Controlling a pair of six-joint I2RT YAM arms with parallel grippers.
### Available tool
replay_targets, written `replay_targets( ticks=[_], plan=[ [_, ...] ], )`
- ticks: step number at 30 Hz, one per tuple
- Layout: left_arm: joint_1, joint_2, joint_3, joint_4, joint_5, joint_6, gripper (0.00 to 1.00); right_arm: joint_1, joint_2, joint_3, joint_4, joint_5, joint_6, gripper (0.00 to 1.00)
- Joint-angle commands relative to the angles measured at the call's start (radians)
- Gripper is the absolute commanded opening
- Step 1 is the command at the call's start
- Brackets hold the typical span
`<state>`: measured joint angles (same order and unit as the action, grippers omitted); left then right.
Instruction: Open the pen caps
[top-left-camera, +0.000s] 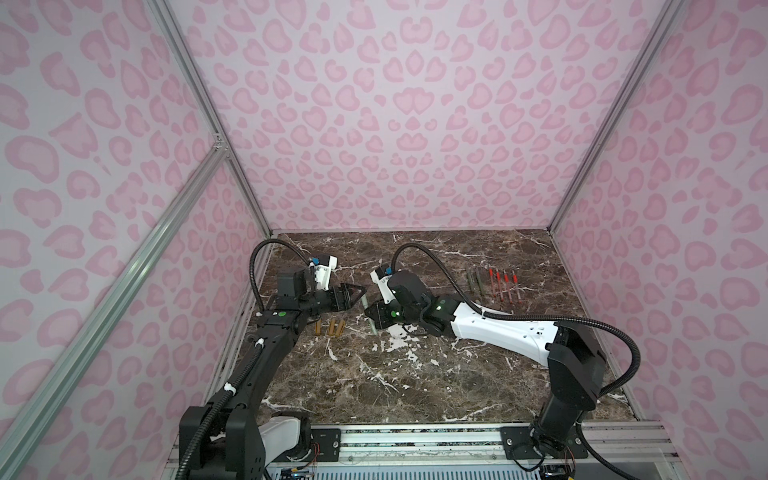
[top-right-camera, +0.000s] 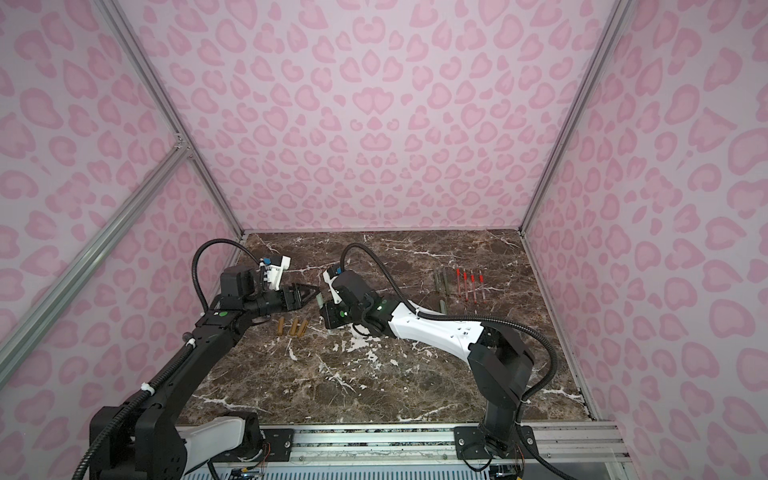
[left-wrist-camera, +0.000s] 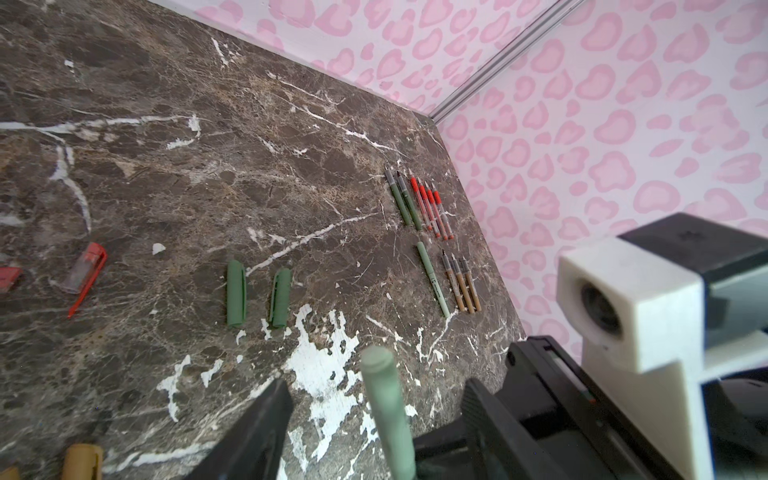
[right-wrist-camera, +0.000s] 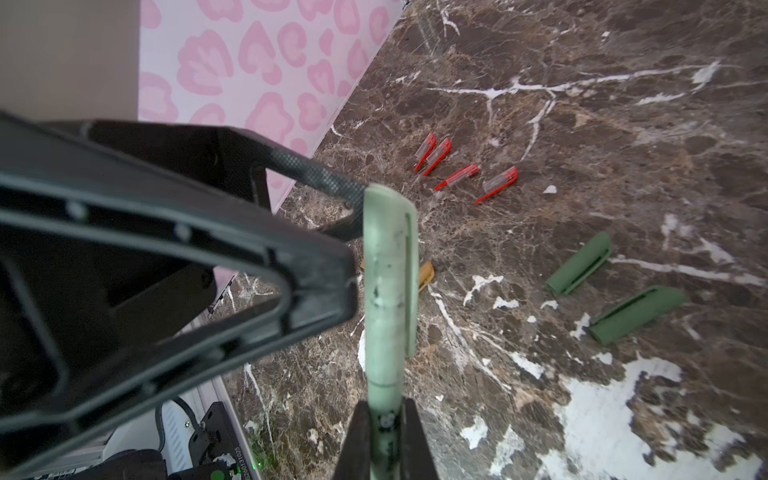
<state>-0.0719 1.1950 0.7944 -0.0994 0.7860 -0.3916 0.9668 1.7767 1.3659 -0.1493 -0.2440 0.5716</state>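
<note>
Right wrist view: right fingers (right-wrist-camera: 355, 444) pinch pen (right-wrist-camera: 384, 390), left fingers (right-wrist-camera: 320, 274) straddle cap (right-wrist-camera: 388, 270).

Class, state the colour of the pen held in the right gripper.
Pale green, the pen and its cap alike; clearest in the right wrist view.

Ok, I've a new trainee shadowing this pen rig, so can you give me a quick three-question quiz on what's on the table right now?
1. True or false: the pale green pen held in the right gripper has its cap on.
2. How many red caps lie loose on the table? A two, B four, C seven.
3. What colour are the three caps lying beside the left arm in both top views?
Key: 1 true; 2 B; 3 tan-brown.
</note>
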Motion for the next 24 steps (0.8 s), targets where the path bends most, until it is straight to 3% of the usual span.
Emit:
replay_targets(
  ticks=[1,5,10,13,19,24],
  plan=[
    [-0.011,0.011,0.001,0.045,0.005,-0.007,0.59,0.006,0.011,0.008,0.018,0.001,-0.013,0.0],
    [-0.013,0.021,0.022,0.021,-0.004,-0.014,0.39,0.007,0.018,0.021,0.018,-0.009,0.0,0.0],
    [-0.017,0.02,0.009,0.041,-0.015,-0.026,0.04,0.016,0.033,0.034,0.018,-0.007,-0.013,0.0],
    [-0.016,0.009,0.023,0.015,-0.019,-0.026,0.04,0.018,0.032,0.038,0.017,-0.011,-0.006,0.01],
    [-0.015,-0.009,0.008,0.039,-0.017,-0.041,0.04,0.016,0.055,0.043,0.014,0.0,-0.014,0.21],
    [-0.014,-0.019,-0.002,0.073,0.004,-0.073,0.04,0.017,0.077,0.047,0.027,-0.012,-0.016,0.19]
  ],
)
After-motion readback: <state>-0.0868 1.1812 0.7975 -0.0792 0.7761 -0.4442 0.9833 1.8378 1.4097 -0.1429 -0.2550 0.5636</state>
